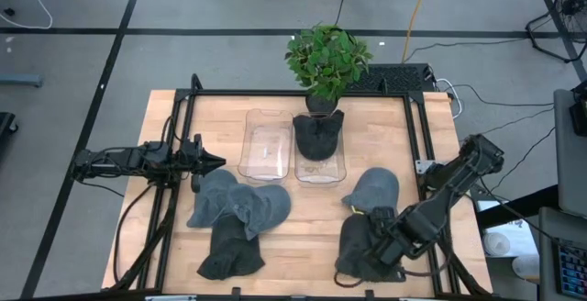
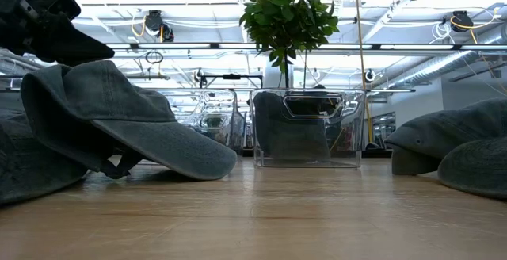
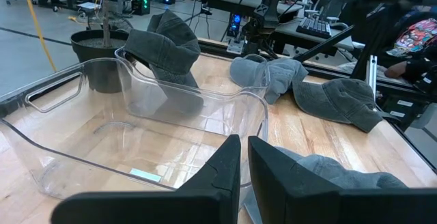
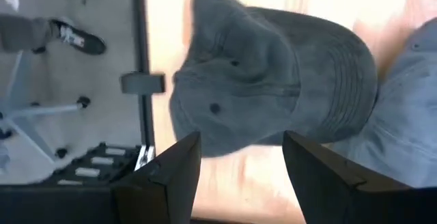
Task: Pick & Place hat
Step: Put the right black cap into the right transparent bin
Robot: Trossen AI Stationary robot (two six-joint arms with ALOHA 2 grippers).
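Several caps lie on the wooden table. At the near right, a dark grey hat rests on the tabletop beside a lighter grey-blue one. My right gripper hangs open above the dark hat, pointing steeply down, with its fingers clear of the cloth. Another dark hat sits inside the right clear bin. My left gripper waits shut at the table's left, level, facing the left clear bin.
More hats lie at the near left: a grey-blue pile and a dark one. A potted plant stands behind the bins at the far edge. A black frame borders the table. Bare wood runs between the two groups of hats.
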